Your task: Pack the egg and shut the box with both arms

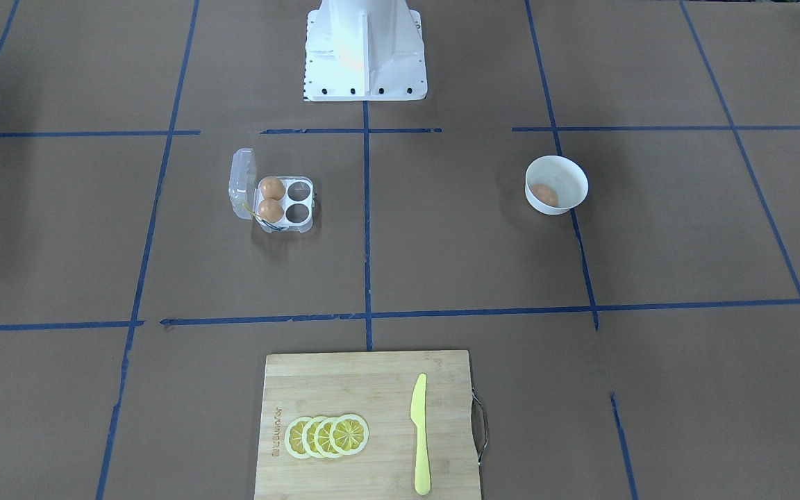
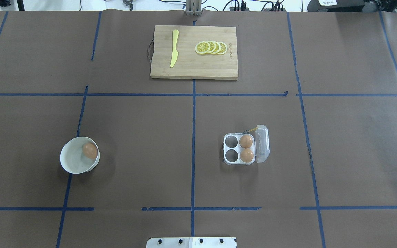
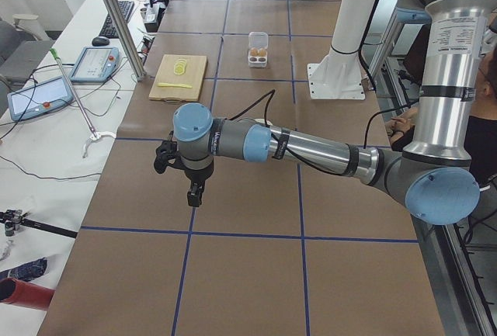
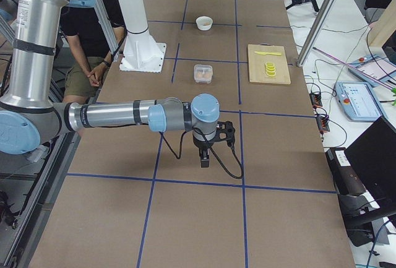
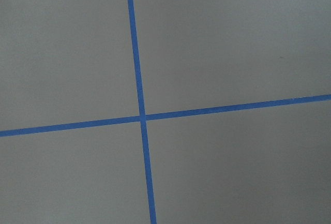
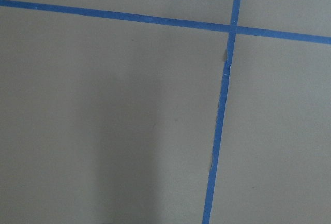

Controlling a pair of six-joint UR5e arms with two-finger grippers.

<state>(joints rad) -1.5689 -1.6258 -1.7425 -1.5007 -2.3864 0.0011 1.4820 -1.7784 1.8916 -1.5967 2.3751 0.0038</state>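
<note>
Fingers of the black left gripper (image 3: 193,196) and right gripper (image 4: 205,160) are pointing downward, their spread impossible to tell. A small orange-brown egg (image 2: 90,150) is lying in a round white bowl (image 2: 71,162) at the overhead view's lower left; the clear plastic four-cell box (image 2: 238,148) is sitting open, centre-right.

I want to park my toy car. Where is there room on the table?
Bare table lies between the bowl and the box, and between them and the cutting board. The board's crowded: lemon slices, knife.
</note>
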